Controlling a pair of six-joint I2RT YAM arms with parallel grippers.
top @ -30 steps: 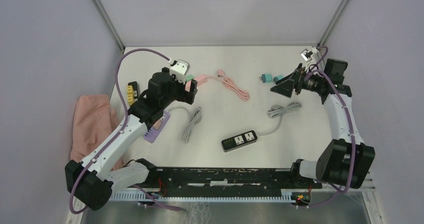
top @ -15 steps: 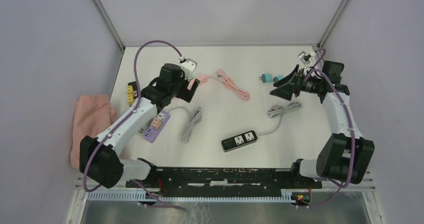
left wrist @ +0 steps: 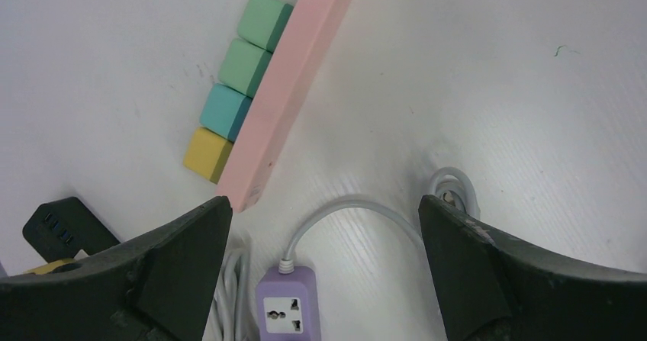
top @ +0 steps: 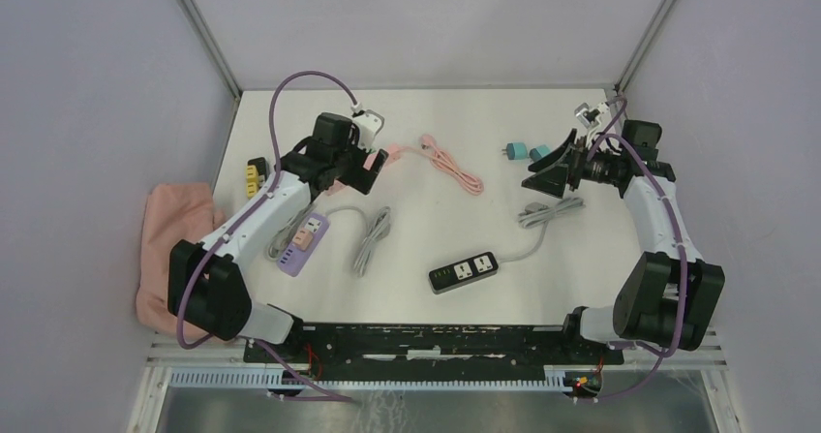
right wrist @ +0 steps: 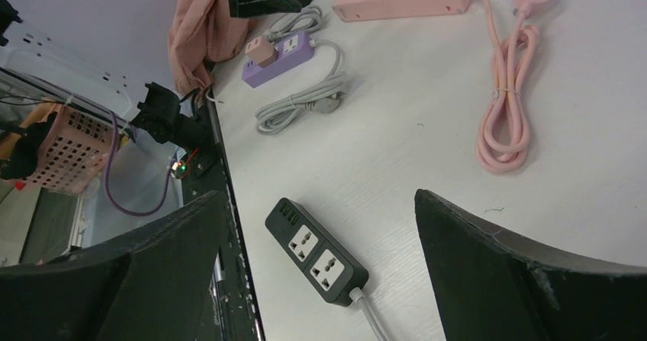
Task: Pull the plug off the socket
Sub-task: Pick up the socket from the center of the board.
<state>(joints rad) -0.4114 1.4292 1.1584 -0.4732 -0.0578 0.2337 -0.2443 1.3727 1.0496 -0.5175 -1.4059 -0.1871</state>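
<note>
Left gripper point(left wrist: 322, 204), right gripper point(right wrist: 319, 196) both open; straddle the yellow plug point(left wrist: 207, 154) squarely, pull straight off the pink power strip point(left wrist: 294, 89)

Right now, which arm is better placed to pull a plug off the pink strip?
Left. The open left tool hangs above the pink strip and coloured plugs; the right tool is far away.

Left hand point(left wrist: 324, 226) farther out, rightward

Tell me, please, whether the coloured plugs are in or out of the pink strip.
In: all four plugs sit flush against the pink strip.
</note>
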